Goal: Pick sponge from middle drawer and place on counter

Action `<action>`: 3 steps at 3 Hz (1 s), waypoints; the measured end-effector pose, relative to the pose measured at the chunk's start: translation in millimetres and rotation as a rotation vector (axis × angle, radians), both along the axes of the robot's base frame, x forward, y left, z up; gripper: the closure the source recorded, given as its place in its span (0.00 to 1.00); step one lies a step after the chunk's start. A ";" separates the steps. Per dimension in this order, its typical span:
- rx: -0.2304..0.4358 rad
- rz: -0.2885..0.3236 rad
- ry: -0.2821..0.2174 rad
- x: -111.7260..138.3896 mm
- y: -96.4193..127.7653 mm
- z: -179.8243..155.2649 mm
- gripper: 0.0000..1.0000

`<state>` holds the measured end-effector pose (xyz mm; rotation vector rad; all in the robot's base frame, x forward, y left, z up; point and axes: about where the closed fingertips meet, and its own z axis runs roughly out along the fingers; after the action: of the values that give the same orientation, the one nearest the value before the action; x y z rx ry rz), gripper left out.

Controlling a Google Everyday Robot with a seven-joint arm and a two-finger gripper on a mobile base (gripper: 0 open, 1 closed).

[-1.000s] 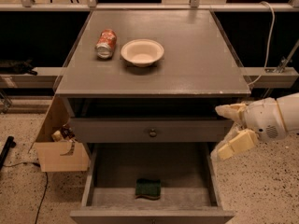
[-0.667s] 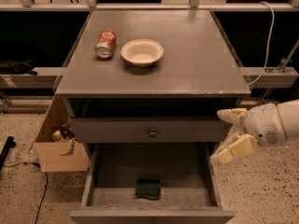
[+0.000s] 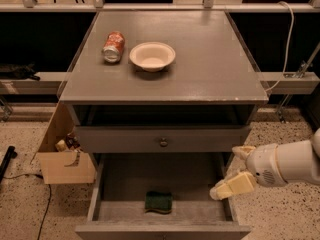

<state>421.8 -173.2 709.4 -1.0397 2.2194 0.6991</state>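
Observation:
The sponge (image 3: 158, 202), dark green on top, lies flat on the floor of the open middle drawer (image 3: 120, 184), close to its front rim. My gripper (image 3: 224, 173) hangs at the drawer's right side, above its right wall, to the right of the sponge and higher than it. Its two pale fingers (image 3: 234, 186) are spread apart with nothing between them. The counter (image 3: 210, 64) is the wide grey cabinet top above.
A white bowl (image 3: 152, 55) and a tipped red soda can (image 3: 113, 46) sit on the counter's back left. A shut drawer front with a round knob (image 3: 163, 142) is above the open drawer. A cardboard box (image 3: 65, 159) stands on the floor at left.
My gripper has dropped from beside the shut upper drawer front to the level of the open drawer's right wall, staying open. The sponge has not moved.

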 end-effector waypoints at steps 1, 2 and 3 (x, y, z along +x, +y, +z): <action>-0.086 -0.036 0.010 7.9 0.6 -31.4 0.00; -0.139 -0.028 0.020 13.6 0.2 -54.1 0.00; -0.145 -0.023 0.018 14.3 0.7 -55.2 0.00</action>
<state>436.1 -172.5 654.2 -1.0793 2.3224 0.5466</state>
